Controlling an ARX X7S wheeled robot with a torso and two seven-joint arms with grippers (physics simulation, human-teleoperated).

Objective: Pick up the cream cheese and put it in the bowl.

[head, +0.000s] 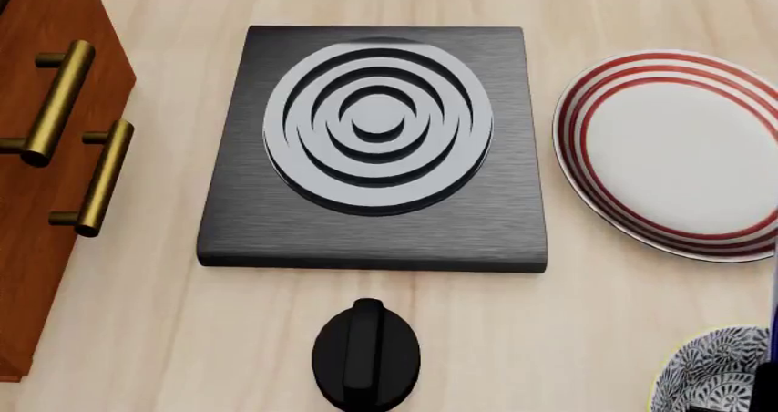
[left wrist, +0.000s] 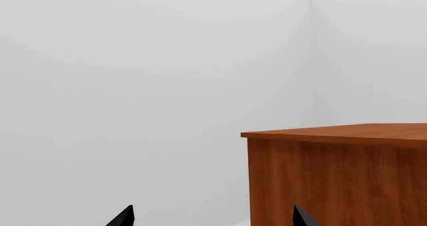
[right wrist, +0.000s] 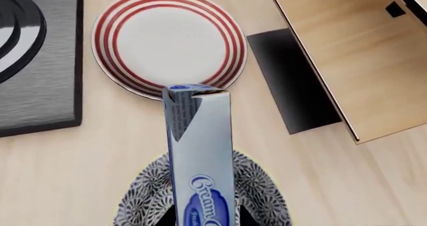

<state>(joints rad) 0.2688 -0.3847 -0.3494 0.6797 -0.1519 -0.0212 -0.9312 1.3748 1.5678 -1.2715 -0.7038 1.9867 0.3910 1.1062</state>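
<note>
The small rectangular light-blue cream cheese box [right wrist: 200, 156], with its dark blue oval logo and white lettering, is already off the tabletop [right wrist: 60, 166]: in the right wrist view it stands lengthwise out from the camera, its near end lost at the frame edge where the right fingers would be. Those fingers are not clearly shown, so I judge rather than see that they are closed on the box. Directly beneath it lies the deep round grey-and-white floral ceramic bowl [right wrist: 143, 201], so picking up looks done and carrying nearly so. Lowering and release remain. Beyond the bowl sits the flat white red-striped plate [right wrist: 170, 41], beside the dark square hob [head: 377, 148]. The left gripper [left wrist: 212, 217] hangs idle near a wooden cabinet [left wrist: 340, 176], tips apart, holding nothing.
</note>
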